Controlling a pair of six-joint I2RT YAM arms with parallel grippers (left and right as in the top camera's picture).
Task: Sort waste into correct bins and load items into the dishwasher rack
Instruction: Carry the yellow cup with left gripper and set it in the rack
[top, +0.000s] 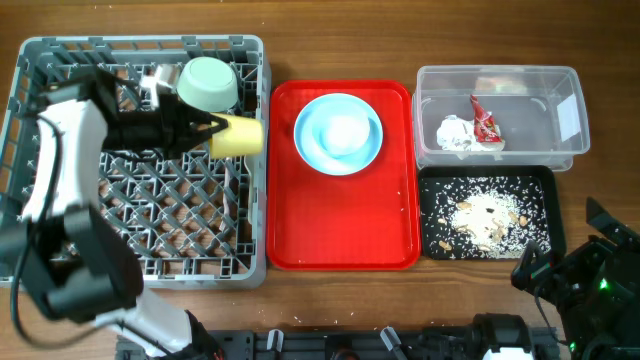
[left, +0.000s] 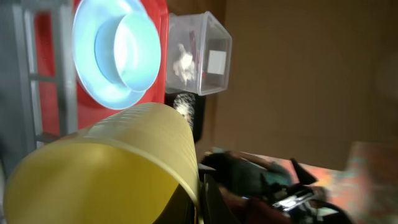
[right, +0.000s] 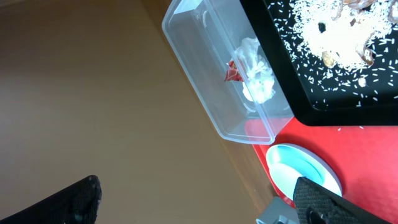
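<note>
My left gripper (top: 215, 131) is shut on the small yellow cup (top: 237, 135), held on its side over the right part of the grey dishwasher rack (top: 60, 180); the cup fills the lower left of the left wrist view (left: 106, 168). A mint-green bowl (top: 208, 84) lies in the rack's back. The light blue bowl (top: 345, 133) sits on the pale blue plate (top: 312, 140) on the red tray (top: 340, 230). The clear tub (top: 560, 120) holds a white napkin (top: 456, 134) and the red-and-white wrapper (top: 487, 124). The black tray (top: 540, 240) holds beige food scraps (top: 485, 215). My right gripper (right: 199, 199) is open and empty at the front right.
A shiny part of my left gripper shows beside the green bowl. The rack fills the left of the table, the red tray the middle, both bins the right. Bare wooden table (top: 430, 300) lies along the front edge.
</note>
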